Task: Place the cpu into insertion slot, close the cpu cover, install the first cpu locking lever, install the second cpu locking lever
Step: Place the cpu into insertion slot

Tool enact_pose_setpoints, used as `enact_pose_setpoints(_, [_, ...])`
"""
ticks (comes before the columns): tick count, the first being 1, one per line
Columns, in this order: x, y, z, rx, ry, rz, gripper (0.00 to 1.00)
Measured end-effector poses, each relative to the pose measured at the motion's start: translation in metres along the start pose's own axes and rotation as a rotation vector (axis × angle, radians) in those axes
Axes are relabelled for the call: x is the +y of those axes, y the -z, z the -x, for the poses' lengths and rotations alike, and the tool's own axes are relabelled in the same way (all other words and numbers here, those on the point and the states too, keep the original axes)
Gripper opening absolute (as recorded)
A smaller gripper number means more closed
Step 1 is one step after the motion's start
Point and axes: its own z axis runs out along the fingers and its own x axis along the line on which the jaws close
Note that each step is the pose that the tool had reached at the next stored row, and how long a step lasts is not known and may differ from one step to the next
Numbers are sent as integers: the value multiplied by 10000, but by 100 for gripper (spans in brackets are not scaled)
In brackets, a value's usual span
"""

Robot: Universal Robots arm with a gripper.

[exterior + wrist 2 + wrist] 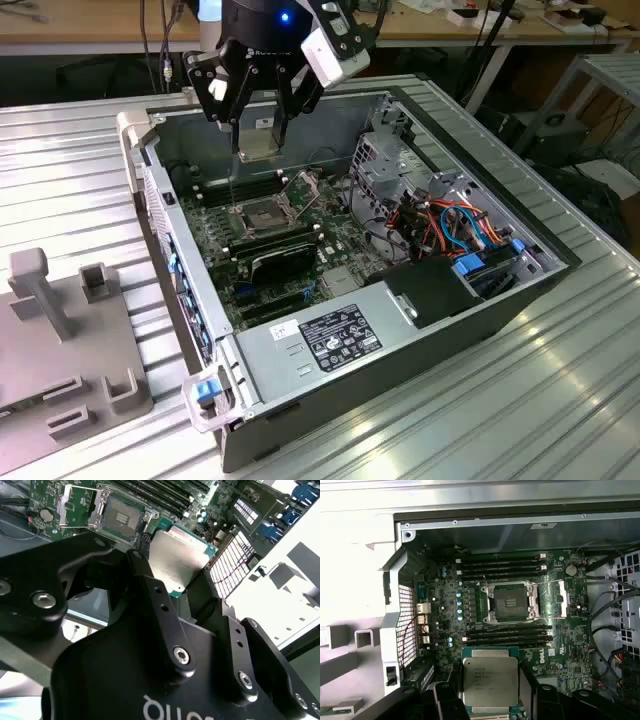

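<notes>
My gripper (258,138) hangs above the open computer case, shut on the cpu (262,141), a flat silvery square held level by its edges. The cpu (490,682) shows in both wrist views with black fingers (145,580) on two opposite sides. Below it and a little apart lies the insertion slot (262,215), a dark square socket on the green board (555,660), with nothing in it (510,602). The cpu cover (552,598) is swung open beside the slot, standing up in the exterior view (300,188). A thin lever wire (232,185) stands upright by the slot.
Long black memory slots (507,635) run on both sides of the socket. A drive cage (385,165), coloured cables (450,225) and a power supply (350,335) fill the case toward the exterior view's right. A grey fixture (60,340) sits on the table at the left.
</notes>
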Motion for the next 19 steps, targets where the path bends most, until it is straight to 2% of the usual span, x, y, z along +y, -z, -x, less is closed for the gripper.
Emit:
enact_pose_setpoints(4, [0,0,0,1,0,1,55])
enact_pose_setpoints(10, [5,-4,54,0,1,1,55])
enact_pose_setpoints(13, [9,-10,102,1,0,0,55])
enact_pose_setpoints(19, [11,-16,140,1,0,-1,55])
